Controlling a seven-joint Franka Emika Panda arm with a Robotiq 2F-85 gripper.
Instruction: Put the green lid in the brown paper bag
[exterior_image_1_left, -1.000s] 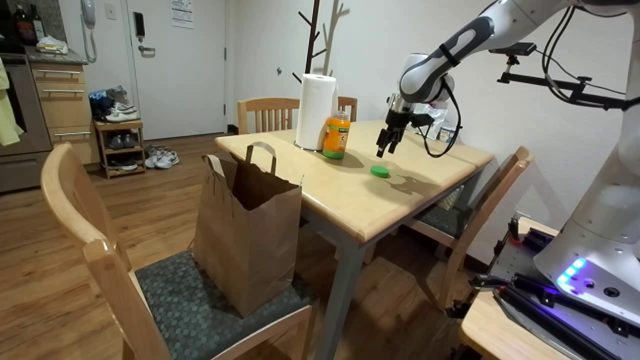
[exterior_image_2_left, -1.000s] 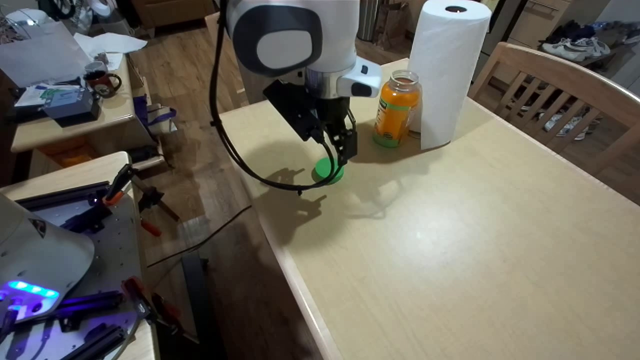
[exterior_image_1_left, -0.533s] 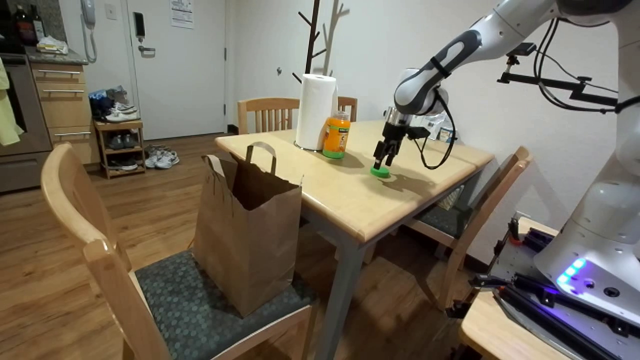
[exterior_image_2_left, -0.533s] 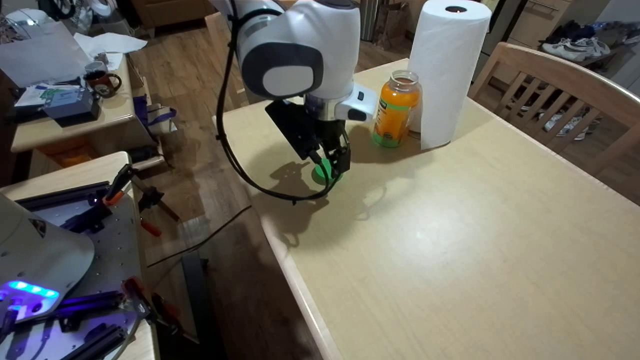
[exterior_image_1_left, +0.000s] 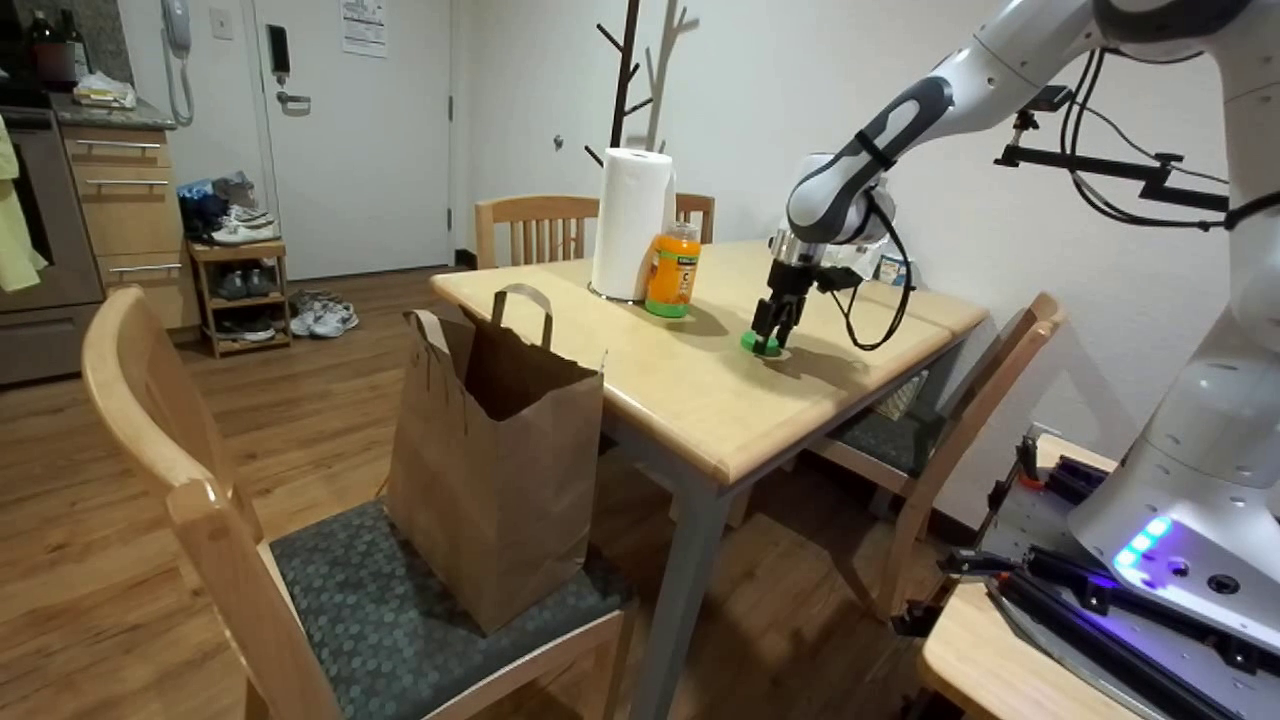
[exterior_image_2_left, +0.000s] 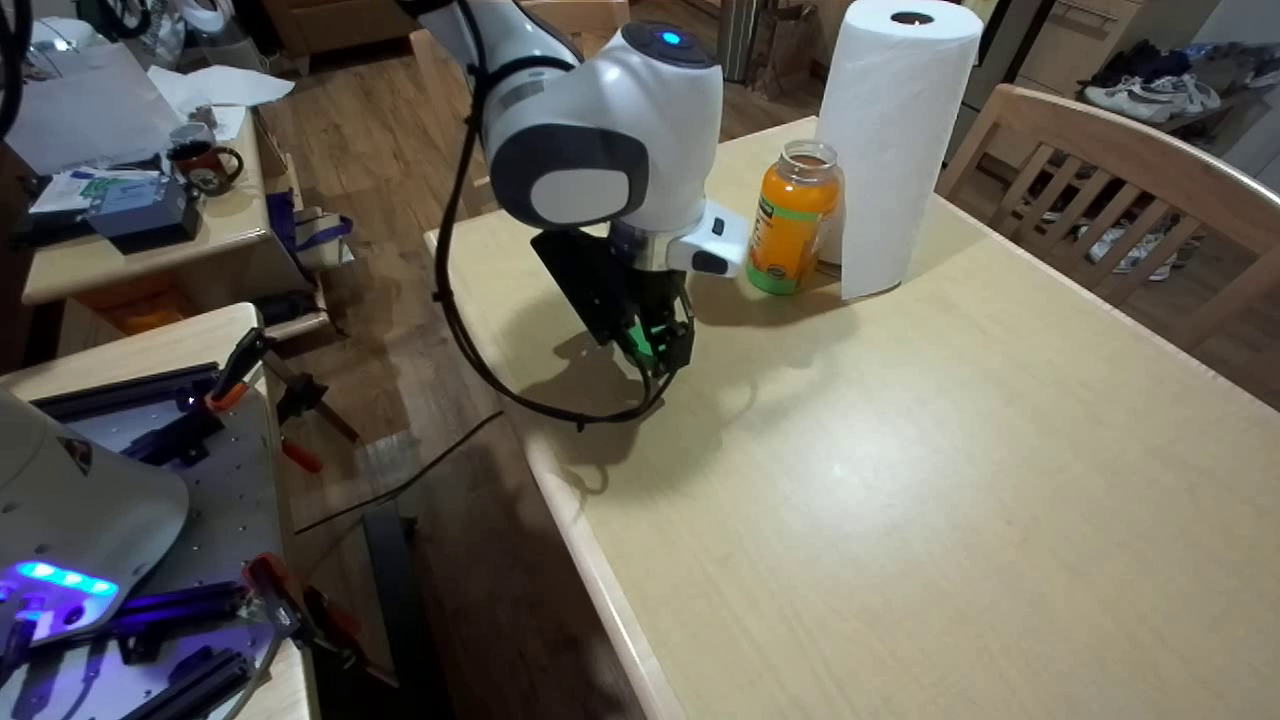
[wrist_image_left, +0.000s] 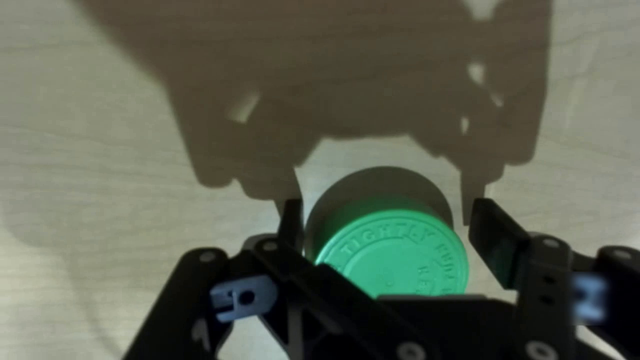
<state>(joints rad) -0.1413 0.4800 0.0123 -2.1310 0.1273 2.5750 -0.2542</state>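
Observation:
The green lid (wrist_image_left: 400, 250) lies flat on the table, round with raised lettering on its top. In the wrist view my gripper (wrist_image_left: 387, 225) is open with one finger on each side of the lid. The right finger stands clear of the lid; the left one is very close to its edge, and I cannot tell if it touches. In both exterior views the gripper (exterior_image_1_left: 773, 342) (exterior_image_2_left: 662, 358) is down at the table and partly hides the lid (exterior_image_1_left: 750, 342) (exterior_image_2_left: 641, 341). The brown paper bag (exterior_image_1_left: 500, 490) stands upright and open-topped on a chair beside the table, handles up.
An orange bottle (exterior_image_1_left: 673, 272) with no cap and a white paper towel roll (exterior_image_1_left: 630, 225) stand on the table (exterior_image_1_left: 680, 390) beyond the lid. The bag's chair (exterior_image_1_left: 340, 590) is at the table's end. A cable loop (exterior_image_2_left: 520, 400) hangs from the arm near the table.
The gripper has come down from above the table to around the green lid, its fingers now beside it. The lid, bag and bottle have not moved.

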